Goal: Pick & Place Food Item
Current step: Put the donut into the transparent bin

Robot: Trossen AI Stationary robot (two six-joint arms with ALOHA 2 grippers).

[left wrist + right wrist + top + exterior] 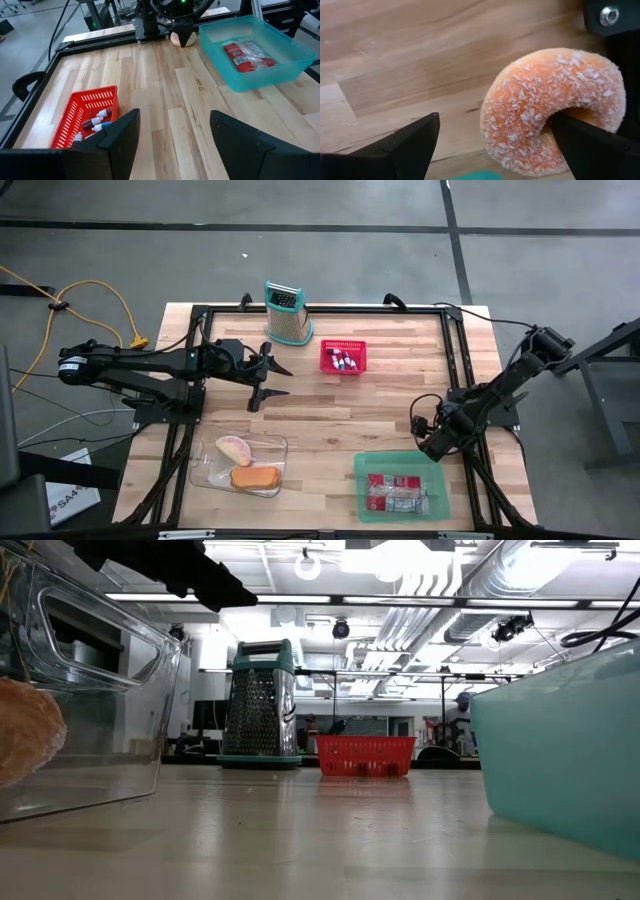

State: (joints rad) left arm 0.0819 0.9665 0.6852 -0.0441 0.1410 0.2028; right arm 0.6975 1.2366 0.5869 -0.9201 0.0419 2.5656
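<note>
One pincer finger (590, 145) inside donut (545, 100) (hole).

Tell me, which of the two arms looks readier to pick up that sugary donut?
The right. Its open gripper points down right over the donut, one finger in the hole, beside the teal bin. The left gripper hangs open across the table, near the red basket.

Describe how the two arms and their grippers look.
Both arms are dark, jointed and slim, with black cables looping alongside. The left arm carries a white label near its base end. The left gripper and right gripper have black, wedge-shaped, pointed fingers; a silver screw shows on the black mount near the right one.
</note>
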